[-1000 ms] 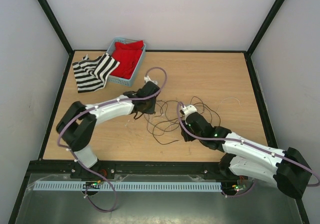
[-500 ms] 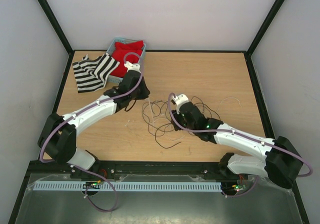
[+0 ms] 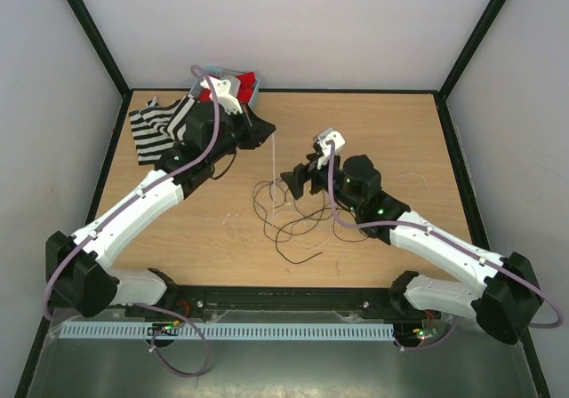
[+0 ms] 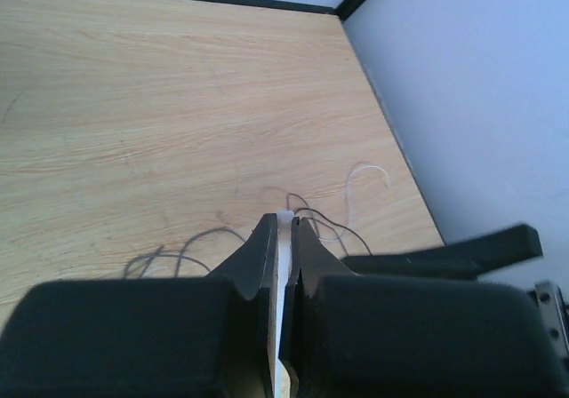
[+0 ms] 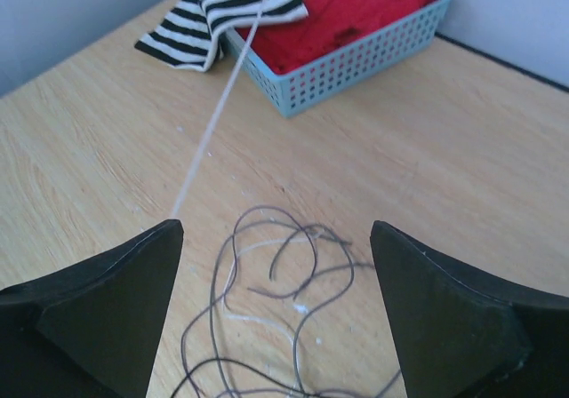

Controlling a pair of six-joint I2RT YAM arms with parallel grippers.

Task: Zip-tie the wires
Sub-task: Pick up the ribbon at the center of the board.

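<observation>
The zip tie is a thin white strip that hangs from my left gripper down toward the table. Seen from the left wrist, the left gripper is shut on the zip tie, held above the table. The wires lie in dark loops with a few pale strands on the wood at the table's middle. My right gripper hovers well above them, open, with nothing between its fingers. In the right wrist view the wires lie below the right gripper, and the zip tie slants up to the right.
A blue basket with red cloth in it stands at the back left. A black-and-white striped cloth lies beside it. One pale strand curls on the table to the right. Black frame rails edge the table.
My left arm has risen and swung toward the back left, pulling the zip tie up. My right gripper has opened wide and lifted off the wires.
</observation>
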